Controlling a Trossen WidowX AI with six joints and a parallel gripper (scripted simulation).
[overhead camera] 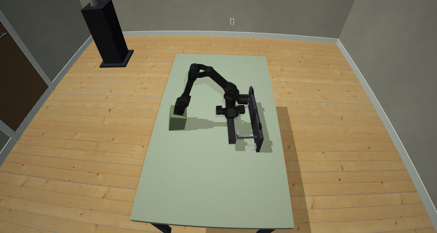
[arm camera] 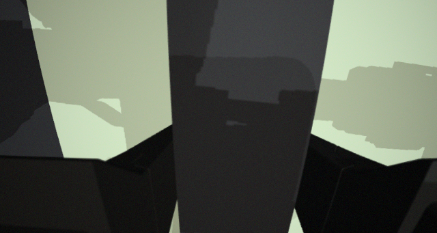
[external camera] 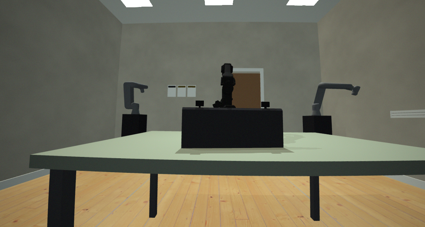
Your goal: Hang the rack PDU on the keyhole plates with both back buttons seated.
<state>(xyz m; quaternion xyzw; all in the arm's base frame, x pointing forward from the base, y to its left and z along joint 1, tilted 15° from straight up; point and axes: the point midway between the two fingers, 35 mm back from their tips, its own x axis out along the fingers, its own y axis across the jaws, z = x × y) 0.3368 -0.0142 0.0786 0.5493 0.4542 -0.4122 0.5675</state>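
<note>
The rack PDU [overhead camera: 231,129] is a long dark bar held level above the green table, parallel to the upright black back panel [overhead camera: 255,118] and a small gap to its left. My gripper [overhead camera: 231,113] is shut on the PDU near its far end. In the wrist view the PDU [arm camera: 246,106] runs up the middle between my two fingers, and the panel [arm camera: 17,72] shows at the left edge. A grey bracket [overhead camera: 247,136] juts from the panel toward the PDU's near end. Another bracket [overhead camera: 248,101] sits by my wrist. The keyhole slots and the PDU's buttons are hidden.
In the exterior view the panel [external camera: 231,127] hides the PDU, and only my arm [external camera: 227,85] rises above it. My arm's base stands on a green block [overhead camera: 178,121]. A small white piece [overhead camera: 253,147] lies at the panel's near foot. Two grey arms on pedestals stand off the table.
</note>
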